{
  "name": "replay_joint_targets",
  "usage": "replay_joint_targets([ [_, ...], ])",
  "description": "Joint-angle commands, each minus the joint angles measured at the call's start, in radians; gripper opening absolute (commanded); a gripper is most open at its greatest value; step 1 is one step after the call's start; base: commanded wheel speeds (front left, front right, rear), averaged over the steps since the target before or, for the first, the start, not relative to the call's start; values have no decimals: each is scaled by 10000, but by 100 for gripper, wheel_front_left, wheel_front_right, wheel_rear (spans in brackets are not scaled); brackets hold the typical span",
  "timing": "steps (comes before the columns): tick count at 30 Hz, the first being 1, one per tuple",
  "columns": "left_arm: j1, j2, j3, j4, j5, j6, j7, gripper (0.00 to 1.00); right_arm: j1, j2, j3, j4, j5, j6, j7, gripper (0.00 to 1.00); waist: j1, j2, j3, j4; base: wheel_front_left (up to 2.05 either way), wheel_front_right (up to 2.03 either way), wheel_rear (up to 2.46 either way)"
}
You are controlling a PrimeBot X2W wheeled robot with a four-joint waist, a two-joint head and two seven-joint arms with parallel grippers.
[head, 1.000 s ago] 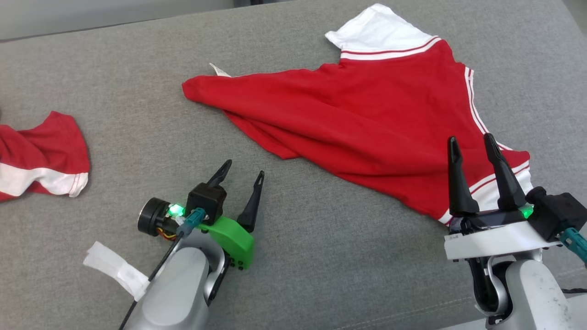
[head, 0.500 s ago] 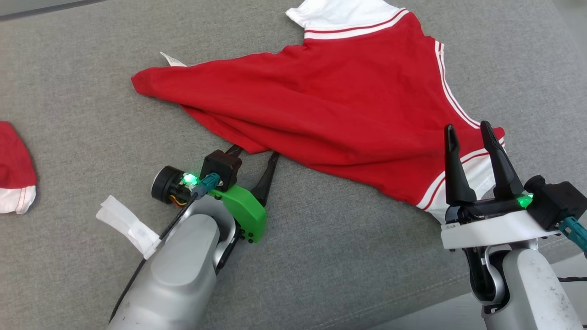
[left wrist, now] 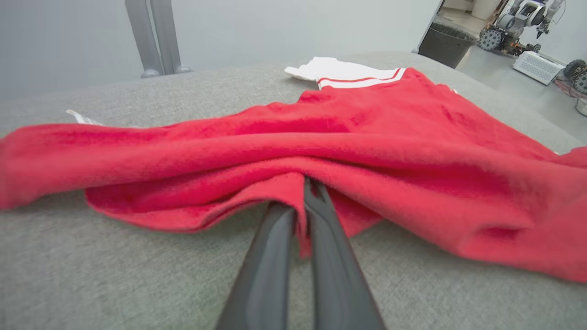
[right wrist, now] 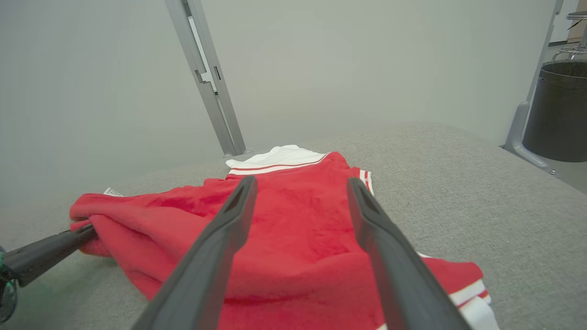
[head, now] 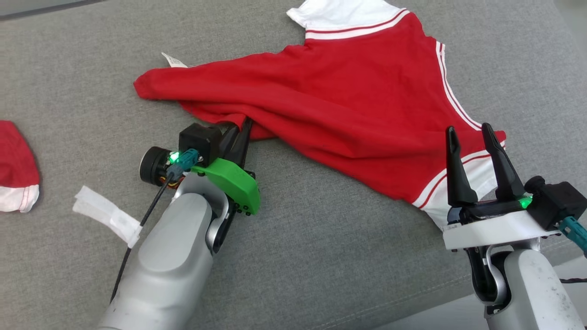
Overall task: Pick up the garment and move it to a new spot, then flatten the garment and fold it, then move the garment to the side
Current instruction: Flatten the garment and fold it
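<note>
Red garment (head: 357, 105) with white striped trim lies spread over the far right part of the grey fabric desk (head: 321, 256). Left gripper (head: 240, 130) is clamped on the garment's near-left fold, fingertips buried in cloth. Right gripper (head: 468, 129) stands wide and empty by the garment's near-right striped corner. Another red-white cloth (head: 13, 174) sits at the desk's left edge, well apart.

Left wrist view: left gripper (left wrist: 300, 197) fingers are pinched together with a red edge of the garment (left wrist: 367, 137) between them, and folds bunch up just beyond.

Right wrist view: right gripper (right wrist: 301, 182) fingers are far apart, holding nothing, with the garment (right wrist: 298, 220) beyond them. Left gripper (right wrist: 87, 231) bites the fold at the garment's left end. Dark bin (right wrist: 557, 110) stands off the desk.
</note>
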Motion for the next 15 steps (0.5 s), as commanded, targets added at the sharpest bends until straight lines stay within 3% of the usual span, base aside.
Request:
replay_joint_targets([
  [1,421,54,165,-299,197,51,3,0,165,-55,-81,60,-55,-11,-26,100,0,0,-246,190,0,0,0],
  [7,2343,384,942,-3038,1195,132,1,0,624,-49,-572,148,-178,-11,-26,100,0,0,-1021,861,0,0,0],
  [15,4125,1204,851,-5709,1895,434,278,0,981,-72,-944,75,-269,-11,-26,100,0,0,-1399,1585,0,0,0],
])
